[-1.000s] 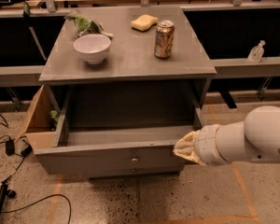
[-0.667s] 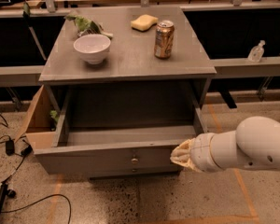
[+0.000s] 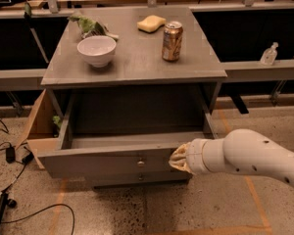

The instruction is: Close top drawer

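The top drawer (image 3: 103,163) of the grey cabinet is pulled far out and looks empty inside. Its flat grey front carries a small round metal knob (image 3: 140,163) at centre. My gripper (image 3: 178,159) comes in from the right on a white arm and rests against the right part of the drawer front, just right of the knob. A slimmer drawer front with a like knob (image 3: 140,177) shows just below.
On the cabinet top (image 3: 137,62) stand a white bowl (image 3: 96,50), a drink can (image 3: 172,41), a yellow sponge (image 3: 151,23) and a green-leafed item (image 3: 89,25). A cardboard box (image 3: 37,126) sits at the cabinet's left. Cables (image 3: 10,199) lie on the floor at left.
My gripper has shifted slightly left along the drawer front, toward the knob. The drawer looks slightly less far out than before.
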You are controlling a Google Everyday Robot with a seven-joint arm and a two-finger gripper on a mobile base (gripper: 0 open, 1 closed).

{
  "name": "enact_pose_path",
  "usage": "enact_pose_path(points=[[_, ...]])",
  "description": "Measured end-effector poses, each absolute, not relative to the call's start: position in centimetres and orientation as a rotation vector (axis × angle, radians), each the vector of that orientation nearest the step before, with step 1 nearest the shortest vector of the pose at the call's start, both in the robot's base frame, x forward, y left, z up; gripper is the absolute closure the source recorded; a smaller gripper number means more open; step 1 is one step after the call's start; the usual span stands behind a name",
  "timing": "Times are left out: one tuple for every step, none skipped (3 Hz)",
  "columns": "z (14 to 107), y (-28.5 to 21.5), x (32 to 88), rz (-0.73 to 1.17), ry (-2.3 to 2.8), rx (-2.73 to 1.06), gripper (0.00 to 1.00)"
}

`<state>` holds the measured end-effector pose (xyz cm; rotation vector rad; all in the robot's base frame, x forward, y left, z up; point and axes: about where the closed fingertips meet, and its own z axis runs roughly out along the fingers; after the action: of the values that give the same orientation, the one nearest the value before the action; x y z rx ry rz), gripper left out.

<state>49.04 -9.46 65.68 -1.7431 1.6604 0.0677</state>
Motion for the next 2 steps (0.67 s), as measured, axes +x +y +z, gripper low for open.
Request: enact_pose_path(points=[[66.1,-9.6,53.4,-0.079,1.584,-1.763,1.0],[66.5,-10.2,58.2,-0.193,1.505,-1.805,1.0]])
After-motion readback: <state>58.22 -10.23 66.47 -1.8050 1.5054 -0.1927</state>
